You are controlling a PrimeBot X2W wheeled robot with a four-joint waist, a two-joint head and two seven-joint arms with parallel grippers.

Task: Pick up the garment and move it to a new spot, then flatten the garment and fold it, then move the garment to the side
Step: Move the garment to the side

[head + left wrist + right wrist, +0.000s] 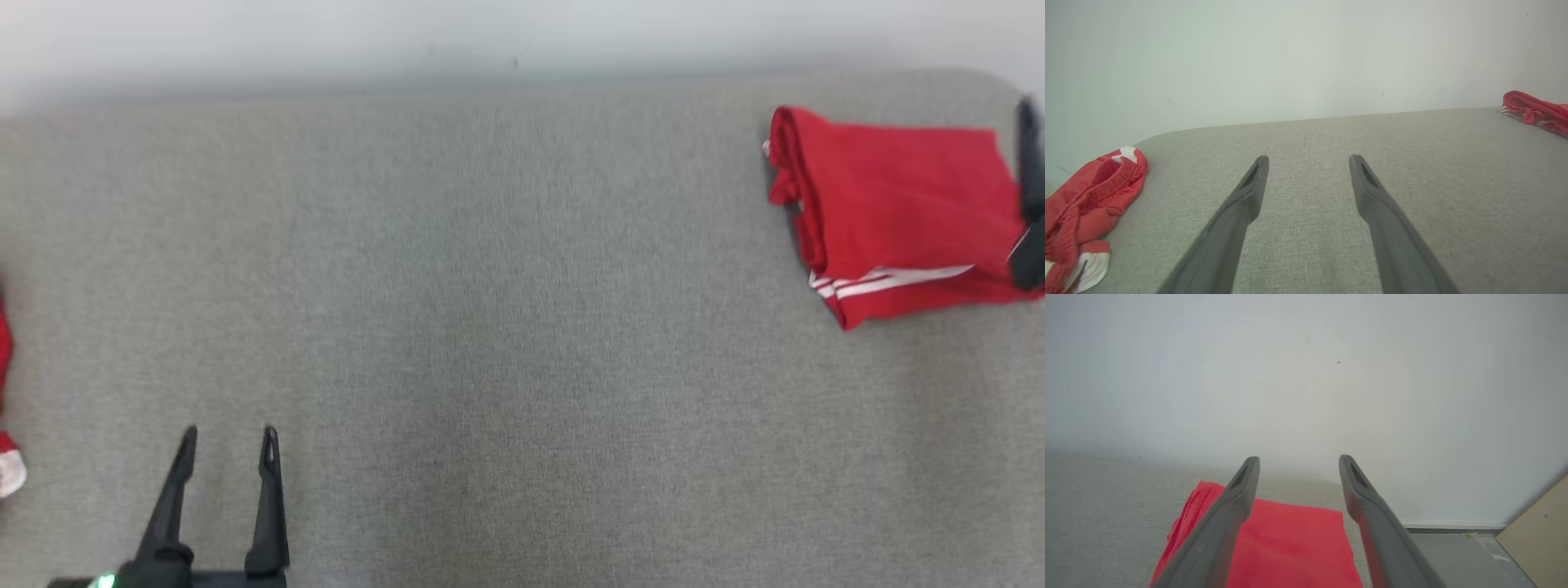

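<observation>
The red garment (898, 204) with white stripes lies folded at the far right of the grey padded table (506, 310). My right gripper (1027, 196) is at the garment's right edge, at the border of the head view. In the right wrist view the right gripper (1298, 461) stands open above the garment (1290, 547), with nothing between its fingers. At the near left, my left gripper (229, 437) is open and empty over bare table. The left wrist view has the left gripper (1309, 159) pointing at the far wall, with the folded garment (1535, 110) at the far right.
A second red piece of clothing (1086, 204) with white trim lies crumpled at the table's left edge (4, 408). A pale wall (490, 41) runs behind the table. Past the right end of the table there is floor (1453, 555) and a tan panel (1539, 531).
</observation>
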